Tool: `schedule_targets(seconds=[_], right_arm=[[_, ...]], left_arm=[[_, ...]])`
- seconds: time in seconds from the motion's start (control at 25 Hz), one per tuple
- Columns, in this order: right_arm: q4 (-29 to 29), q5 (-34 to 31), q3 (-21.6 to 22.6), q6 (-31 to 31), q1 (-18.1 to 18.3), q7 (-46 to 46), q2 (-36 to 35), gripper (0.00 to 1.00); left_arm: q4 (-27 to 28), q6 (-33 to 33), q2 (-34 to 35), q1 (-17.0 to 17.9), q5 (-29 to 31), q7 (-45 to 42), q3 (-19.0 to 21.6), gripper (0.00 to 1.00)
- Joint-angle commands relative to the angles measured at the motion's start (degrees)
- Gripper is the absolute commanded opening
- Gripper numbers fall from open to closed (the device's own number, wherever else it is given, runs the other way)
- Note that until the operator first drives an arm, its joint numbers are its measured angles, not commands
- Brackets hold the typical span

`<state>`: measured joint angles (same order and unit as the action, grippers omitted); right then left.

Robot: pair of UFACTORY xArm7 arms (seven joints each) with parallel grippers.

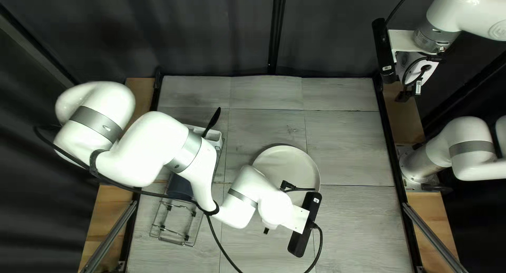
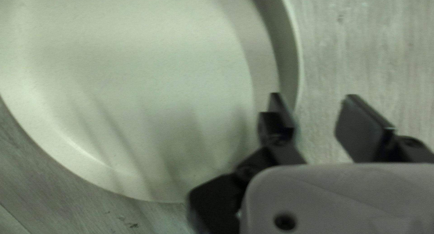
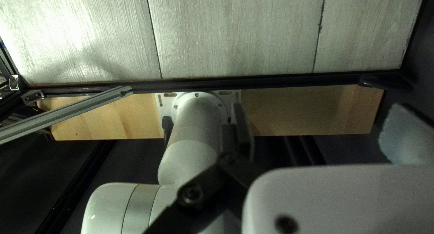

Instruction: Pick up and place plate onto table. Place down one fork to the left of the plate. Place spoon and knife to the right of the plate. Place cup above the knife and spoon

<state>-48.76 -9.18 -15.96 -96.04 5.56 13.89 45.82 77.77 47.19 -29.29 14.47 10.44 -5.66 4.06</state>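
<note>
Plate (image 1: 289, 162) lies on the table (image 1: 353, 220), partly under my left arm. My left gripper (image 1: 266, 231) is at its rim, fingers spread; contact, cannot tell. My right gripper (image 1: 405, 96), raised beyond the table, also has fingers wide apart.

No legible text, label, brand, number or sign in any view

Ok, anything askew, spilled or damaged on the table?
Nothing stands out. The plate shows no crack or spill where visible, the left pincer stands open at its rim, and the black utensil leans in the white holder as stowed cutlery might.
</note>
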Motion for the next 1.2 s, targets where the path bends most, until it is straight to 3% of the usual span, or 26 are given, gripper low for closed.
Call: schedule_targets(seconds=[0.04, 0.24, 0.52, 1.0, 1.2], right_arm=[[0.00, 0.00, 0.00, 0.00, 0.00, 0.00, 0.00, 1.00], [0.00, 0.00, 0.00, 0.00, 0.00, 0.00, 0.00, 1.00], [0.00, 0.00, 0.00, 0.00, 0.00, 0.00, 0.00, 1.00], [0.00, 0.00, 0.00, 0.00, 0.00, 0.00, 0.00, 1.00], [0.00, 0.00, 0.00, 0.00, 0.00, 0.00, 0.00, 1.00]], left_arm=[[-2.06, 2.71, 5.45, -1.02, -2.99, 2.50, 1.62, 1.00], [-6.78, 9.34, 16.73, -3.14, -9.69, 7.18, 2.44, 1.00], [-14.97, 19.08, 33.05, -3.54, -13.48, 6.50, 1.67, 1.00], [-16.63, 20.83, 35.63, -3.87, -15.30, 6.66, 1.09, 1.00], [-19.98, 26.06, 42.01, -5.07, -10.91, 4.60, 0.85, 1.00]])
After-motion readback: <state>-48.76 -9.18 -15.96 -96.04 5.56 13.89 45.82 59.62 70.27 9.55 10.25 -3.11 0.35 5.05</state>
